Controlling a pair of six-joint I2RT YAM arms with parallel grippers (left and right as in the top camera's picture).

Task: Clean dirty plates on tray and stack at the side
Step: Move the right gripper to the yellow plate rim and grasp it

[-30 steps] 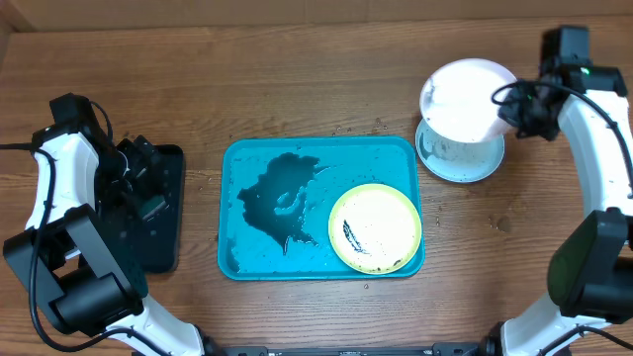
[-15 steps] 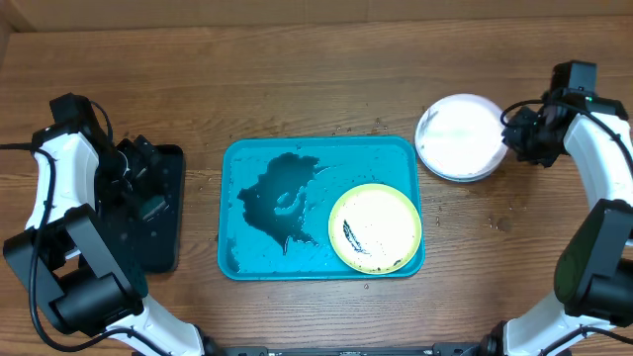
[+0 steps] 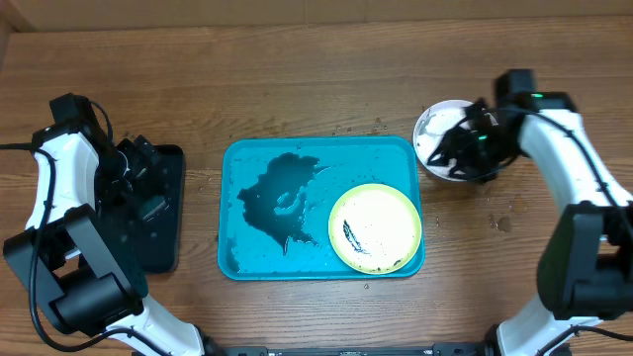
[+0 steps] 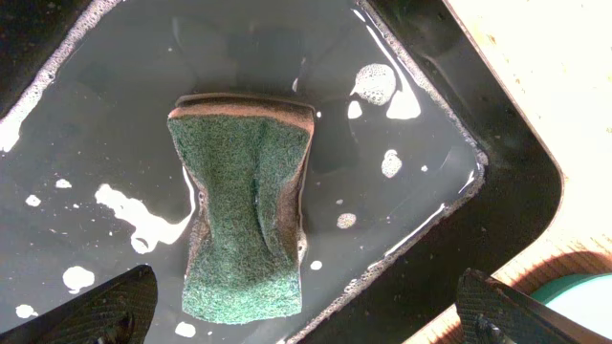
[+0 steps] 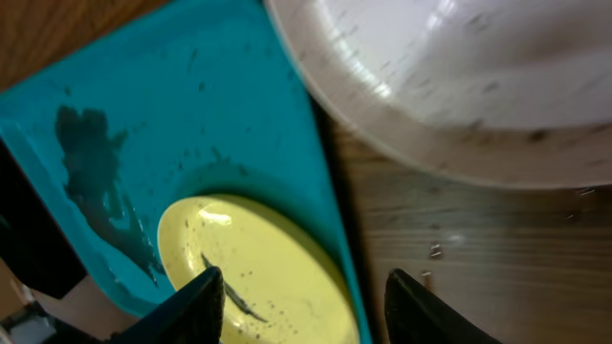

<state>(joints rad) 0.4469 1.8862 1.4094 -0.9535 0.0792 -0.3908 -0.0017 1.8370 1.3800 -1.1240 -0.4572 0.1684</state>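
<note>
On the right half of the blue tray lies a yellow-green rimmed plate with a dark smear; it also shows in the right wrist view as the plate on the tray. A white plate lies on the table right of the tray, partly hidden under my right gripper. That gripper is open and holds nothing, with the white plate just beyond it. Over the black tray at the far left, my left gripper hangs open.
The black tray holds soapy water and a green scouring sponge, lying between the left gripper's spread fingers without touching them. A dark puddle covers the blue tray's left half. Small water drops dot the wood near the white plate.
My right gripper set the white plate down flat on the light blue one, opened, and swung left over it toward the tray. The left arm stayed still.
</note>
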